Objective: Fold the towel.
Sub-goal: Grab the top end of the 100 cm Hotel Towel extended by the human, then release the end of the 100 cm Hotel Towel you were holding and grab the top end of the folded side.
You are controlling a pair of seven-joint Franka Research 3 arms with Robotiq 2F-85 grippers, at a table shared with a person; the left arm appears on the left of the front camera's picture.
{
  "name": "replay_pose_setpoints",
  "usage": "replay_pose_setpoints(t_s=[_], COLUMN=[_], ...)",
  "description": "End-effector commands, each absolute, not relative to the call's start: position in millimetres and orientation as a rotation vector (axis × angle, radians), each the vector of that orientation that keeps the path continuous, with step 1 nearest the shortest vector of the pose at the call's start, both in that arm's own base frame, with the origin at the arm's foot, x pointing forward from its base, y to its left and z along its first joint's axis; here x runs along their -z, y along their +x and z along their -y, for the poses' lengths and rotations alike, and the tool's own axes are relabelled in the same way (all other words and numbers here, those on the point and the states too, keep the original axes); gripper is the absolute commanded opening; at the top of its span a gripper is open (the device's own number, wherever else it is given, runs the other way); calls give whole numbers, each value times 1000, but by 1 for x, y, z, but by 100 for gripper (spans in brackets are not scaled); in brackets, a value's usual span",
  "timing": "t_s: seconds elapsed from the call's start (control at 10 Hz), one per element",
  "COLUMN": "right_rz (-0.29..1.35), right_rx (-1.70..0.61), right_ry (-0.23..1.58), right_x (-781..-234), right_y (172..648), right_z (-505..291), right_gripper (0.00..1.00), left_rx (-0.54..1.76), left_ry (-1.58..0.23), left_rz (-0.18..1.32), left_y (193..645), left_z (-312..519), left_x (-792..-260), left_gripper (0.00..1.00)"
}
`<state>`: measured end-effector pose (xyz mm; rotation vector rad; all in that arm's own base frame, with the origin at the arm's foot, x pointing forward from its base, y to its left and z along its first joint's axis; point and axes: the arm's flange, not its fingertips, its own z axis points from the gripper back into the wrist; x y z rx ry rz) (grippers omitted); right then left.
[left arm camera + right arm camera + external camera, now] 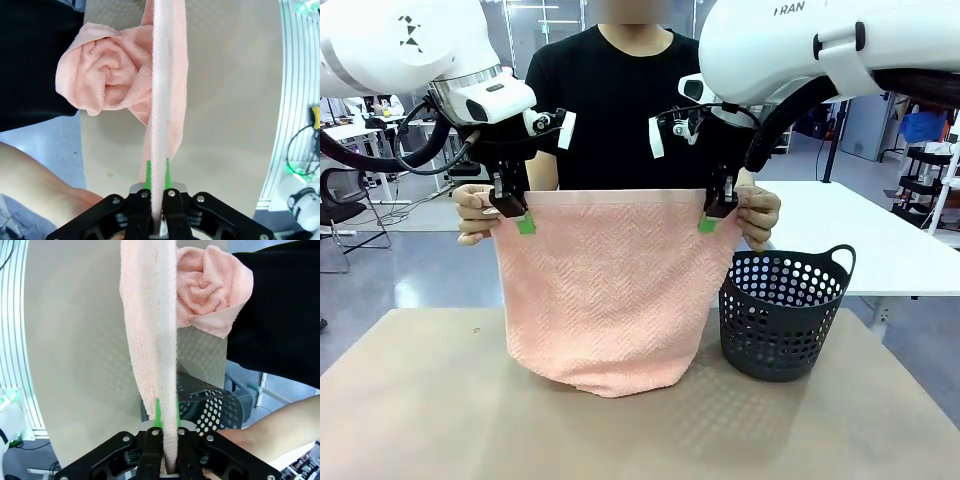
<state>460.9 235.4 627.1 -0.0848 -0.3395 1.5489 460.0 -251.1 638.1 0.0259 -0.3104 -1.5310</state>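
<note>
Two top corners of the towel point(605, 300) are pinched, one in each claw. Your left gripper point(524, 220) and right gripper point(709, 220) are both pressed together on its plain band. The cloth hangs straight down from them, top edge level from claw to claw, lower end bunched on the table point(410, 400). One person's hand point(472, 215) holds just outside the left claw, the other hand point(760, 215) just outside the right. The basket point(782, 315) stands below the right claw. Both arms look equally near, so move them together.
</note>
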Motion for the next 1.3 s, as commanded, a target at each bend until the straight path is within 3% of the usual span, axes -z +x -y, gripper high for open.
replay_pose_setpoints(t_s=[0.0,1.2], right_rz=[362,344], right_rx=[-1564,-1549], right_ry=[-89,-87], right_x=[-622,-627], right_y=[458,461], right_z=[-232,-236], right_gripper=[0,0], left_rx=[1536,1528], left_ry=[40,29], left_rz=[336,314], left_y=[455,458], left_z=[243,249], left_x=[-634,-640], left_gripper=[0,0])
